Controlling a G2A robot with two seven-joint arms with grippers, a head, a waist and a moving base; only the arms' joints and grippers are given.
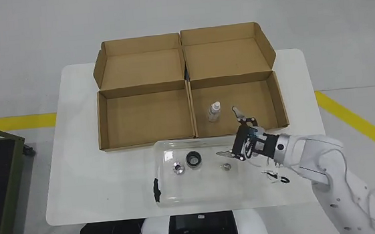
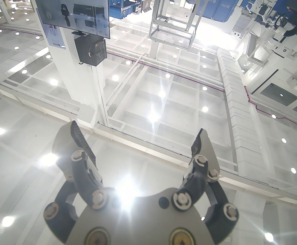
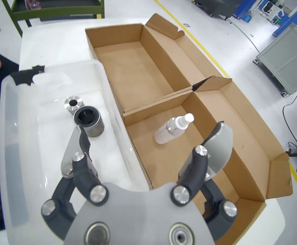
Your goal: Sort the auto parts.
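My right gripper (image 3: 150, 130) hangs wide open and empty above the far rim of the clear tray (image 3: 102, 69). Just left, inside the tray, stands the black metal sleeve (image 3: 88, 123): likely heavy, rigid, slick. I recommend gripping across its outer wall, mid-height.

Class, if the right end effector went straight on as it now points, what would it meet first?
Likely nothing close by: it would pass above the near wall of the right box, beside the tray; the bottle lies just off that line.
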